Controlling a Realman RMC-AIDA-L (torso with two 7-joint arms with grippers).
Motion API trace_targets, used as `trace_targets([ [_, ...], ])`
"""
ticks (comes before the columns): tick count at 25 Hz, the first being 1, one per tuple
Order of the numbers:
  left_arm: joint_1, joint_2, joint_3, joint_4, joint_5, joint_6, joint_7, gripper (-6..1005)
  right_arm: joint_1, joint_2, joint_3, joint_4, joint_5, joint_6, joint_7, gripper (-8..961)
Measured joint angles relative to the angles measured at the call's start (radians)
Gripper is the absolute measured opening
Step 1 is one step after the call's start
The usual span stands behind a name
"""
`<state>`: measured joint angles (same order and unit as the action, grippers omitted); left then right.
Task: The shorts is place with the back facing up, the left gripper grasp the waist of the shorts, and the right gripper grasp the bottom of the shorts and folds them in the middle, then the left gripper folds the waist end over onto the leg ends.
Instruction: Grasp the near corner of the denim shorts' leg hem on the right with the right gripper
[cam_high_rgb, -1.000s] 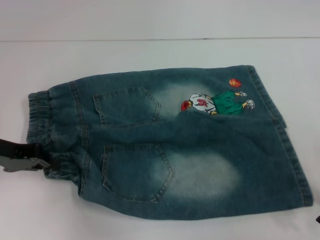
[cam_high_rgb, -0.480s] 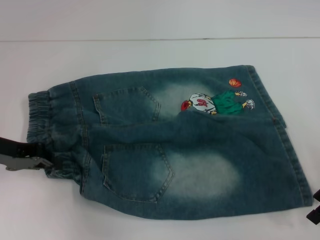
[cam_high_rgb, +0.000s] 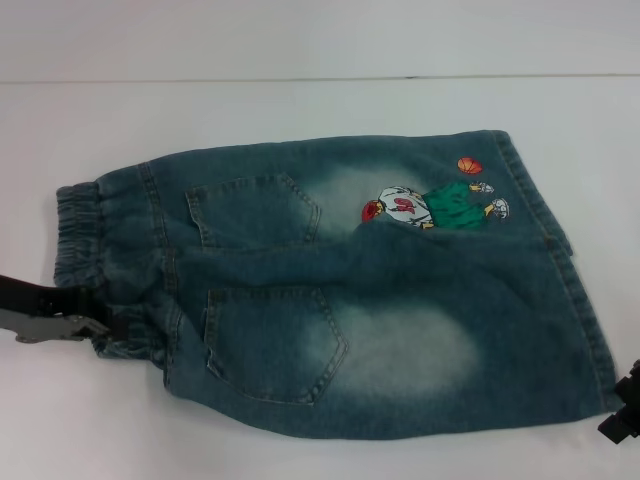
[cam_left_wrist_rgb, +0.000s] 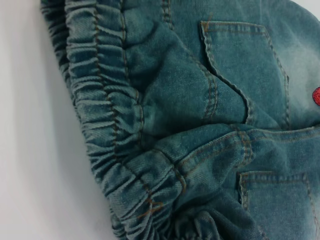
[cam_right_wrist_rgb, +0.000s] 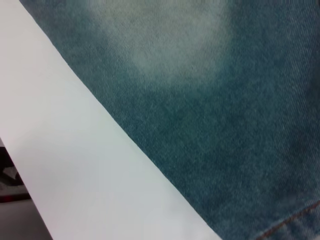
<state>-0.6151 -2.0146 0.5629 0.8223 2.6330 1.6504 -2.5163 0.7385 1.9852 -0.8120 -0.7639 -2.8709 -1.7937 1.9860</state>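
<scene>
The shorts (cam_high_rgb: 340, 290) lie flat on the white bench (cam_high_rgb: 300, 100), back pockets up, waist (cam_high_rgb: 85, 250) toward my left side and leg ends (cam_high_rgb: 570, 270) toward my right. My left gripper (cam_high_rgb: 95, 325) sits at the waist's near corner, seemingly pinching the gathered band, though I cannot tell for sure. My right gripper (cam_high_rgb: 622, 415) sits just beside the near hem corner; its jaws are open.

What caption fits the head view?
Shorts back-up on table; left gripper at waist, right gripper nearing leg ends.
</scene>
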Motion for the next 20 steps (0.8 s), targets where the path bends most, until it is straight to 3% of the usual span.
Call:
trace_targets([
  [20, -0.002, -0.001, 0.000, -0.003, -0.001, 0.000, 0.001, 79, 0.012, -0.001, 0.009, -0.014, 0.058, -0.006, -0.016, 695],
])
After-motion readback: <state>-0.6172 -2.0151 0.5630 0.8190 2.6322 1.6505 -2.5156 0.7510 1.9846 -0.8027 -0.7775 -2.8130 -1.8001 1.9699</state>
